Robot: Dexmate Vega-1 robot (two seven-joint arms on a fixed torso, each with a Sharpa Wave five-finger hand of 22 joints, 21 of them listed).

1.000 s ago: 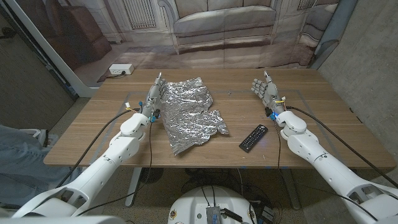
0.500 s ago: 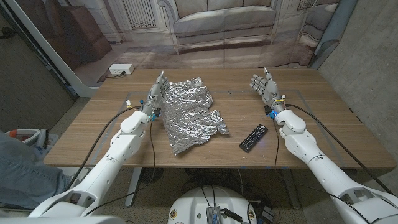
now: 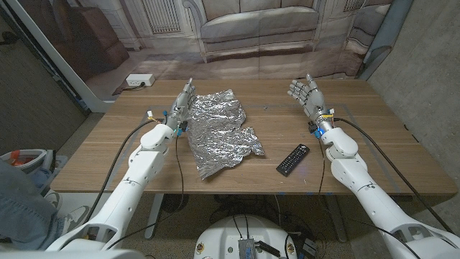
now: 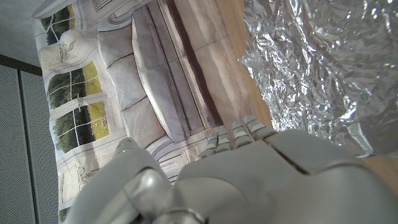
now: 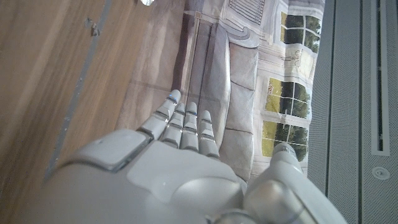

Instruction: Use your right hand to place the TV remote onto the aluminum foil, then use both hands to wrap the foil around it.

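Observation:
A crumpled sheet of aluminum foil (image 3: 219, 132) lies on the wooden table (image 3: 108, 151), left of centre. The black TV remote (image 3: 292, 159) lies to the right of the foil, near the front edge, apart from it. My left hand (image 3: 182, 103) stands at the foil's far left corner, fingers stretched out and holding nothing; the foil (image 4: 323, 68) shows beside my left hand (image 4: 249, 180) in the left wrist view. My right hand (image 3: 307, 96) is raised over the far right of the table, beyond the remote, fingers apart and empty, and my right hand (image 5: 174, 162) shows with straight fingers in the right wrist view.
A backdrop printed with a sofa (image 3: 259, 29) hangs behind the table. A white box (image 3: 140, 80) lies on the table's far left corner. A person's leg (image 3: 21, 208) and an orange-and-white thing (image 3: 25, 156) show at the left edge.
Both hands have moved slightly farther from me along the table. The person's leg at the left edge has drawn back. Foil and remote have not moved.

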